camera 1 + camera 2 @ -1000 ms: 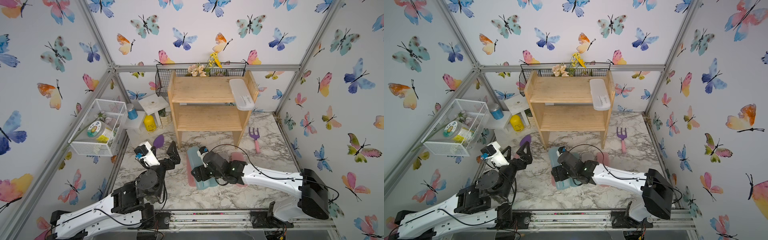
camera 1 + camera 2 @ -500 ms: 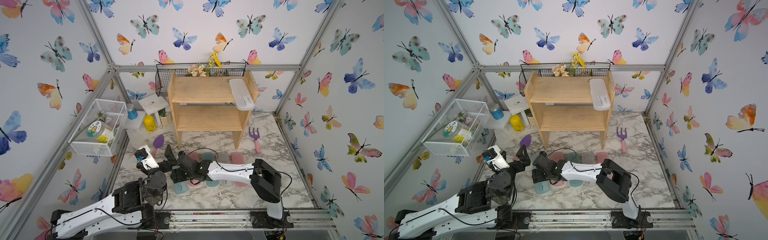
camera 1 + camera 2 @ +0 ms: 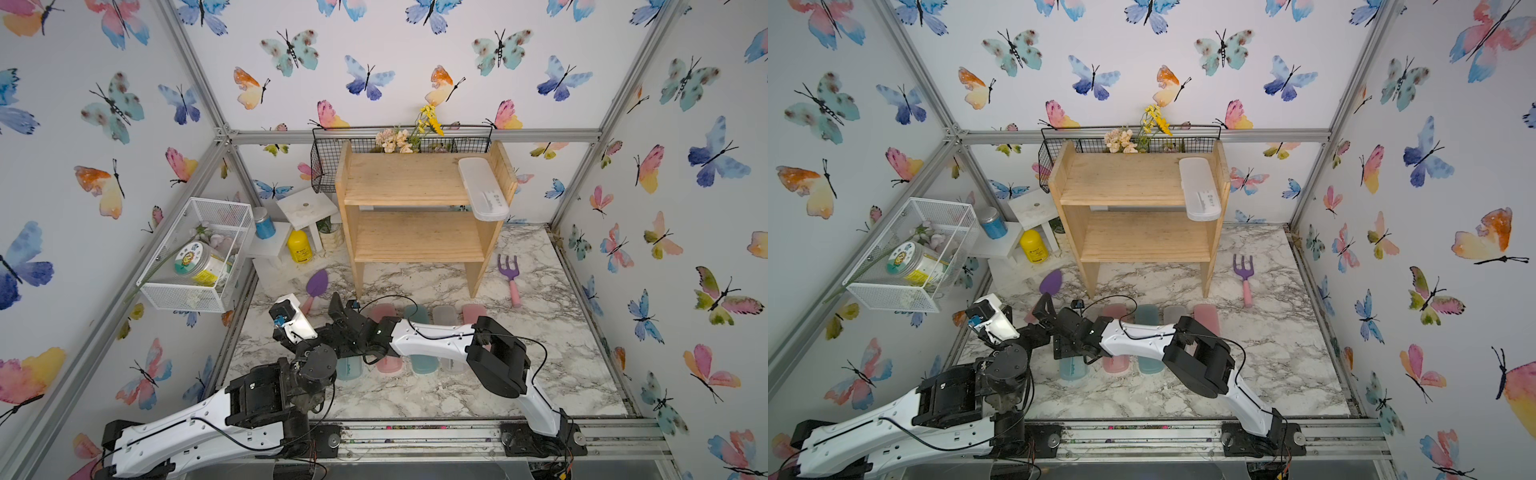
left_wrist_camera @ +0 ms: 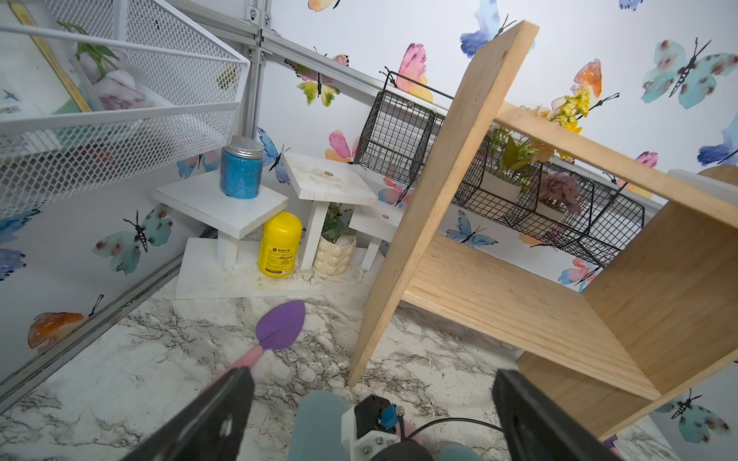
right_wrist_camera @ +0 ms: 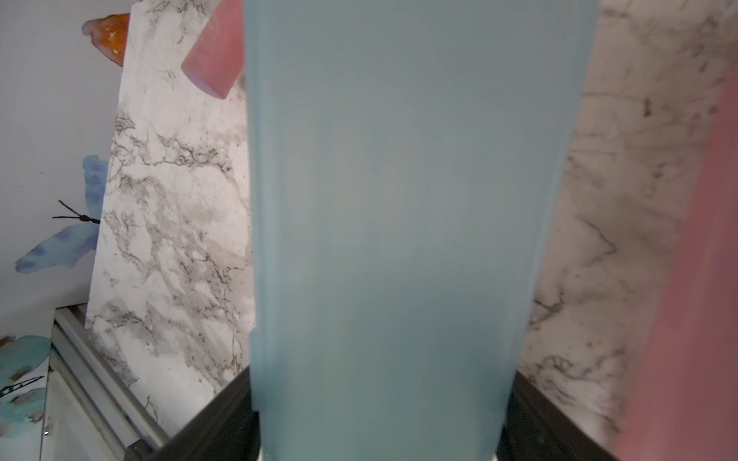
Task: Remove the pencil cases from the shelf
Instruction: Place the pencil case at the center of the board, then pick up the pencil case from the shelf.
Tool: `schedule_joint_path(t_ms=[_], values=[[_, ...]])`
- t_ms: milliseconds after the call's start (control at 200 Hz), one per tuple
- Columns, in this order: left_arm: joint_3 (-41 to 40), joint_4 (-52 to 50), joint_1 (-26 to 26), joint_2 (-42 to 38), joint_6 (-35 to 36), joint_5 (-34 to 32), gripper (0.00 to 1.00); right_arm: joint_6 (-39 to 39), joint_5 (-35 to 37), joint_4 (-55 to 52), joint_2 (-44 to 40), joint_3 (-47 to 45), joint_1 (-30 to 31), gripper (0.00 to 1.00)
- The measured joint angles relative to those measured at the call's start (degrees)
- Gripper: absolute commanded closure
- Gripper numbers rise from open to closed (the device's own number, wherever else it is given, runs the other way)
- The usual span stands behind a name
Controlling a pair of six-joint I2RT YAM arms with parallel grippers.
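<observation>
- Swinging left, the right gripper (image 5: 375, 415) has brought a teal case (image 5: 399, 199) down to the floor (image 3: 415, 395); jaws flank it, clamped or loosened I cannot tell.
- Left gripper (image 4: 375, 403) gapes, empty.
- One clear case (image 3: 482, 189) remains atop the shelf (image 3: 407, 183).

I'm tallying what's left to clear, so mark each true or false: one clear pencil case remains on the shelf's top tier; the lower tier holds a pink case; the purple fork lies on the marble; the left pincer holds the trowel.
1. A clear pencil case remains on the shelf top tier: true.
2. The lower tier holds a pink case: false, it is bare.
3. The purple fork lies on the marble: true.
4. The left pincer holds the trowel: false, it is open, holding nothing.
</observation>
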Motion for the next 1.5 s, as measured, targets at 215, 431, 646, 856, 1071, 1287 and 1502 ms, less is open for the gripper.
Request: schedule_joint_path(t_ms=[215,431,646,856,1071,1287,1502], values=[[-1.14,-0.74,0.0,-1.27,-0.7,0.02,0.01,-0.04,1.99,-1.44,1.64,0.17,-0.42,0.01],[-1.07,-1.14,0.0,-1.11,-1.25,0.02,0.01,-1.4,2.27,-0.61,1.29,-0.37,-0.44,0.01],[2.51,-1.4,0.0,-0.83,-1.88,0.57,0.01,-5.03,2.34,4.04,-11.39,-13.49,-0.44,0.01],[3.72,0.55,0.0,-3.78,-2.27,3.69,0.01,-9.81,5.18,7.21,-29.07,-23.02,-0.48,0.01],[3.56,7.58,0.0,-1.77,0.39,8.46,0.01,-12.15,7.72,6.84,-42.01,-34.49,-4.68,0.01],[3.56,16.0,2.01,5.14,3.28,15.41,0.01,-16.9,13.46,1.81,-53.37,-37.79,-11.52,0.01],[2.8,25.51,11.17,13.07,3.56,30.1,0.01,-21.27,15.15,-0.83,-60.43,-37.77,-18.97,0.01]])
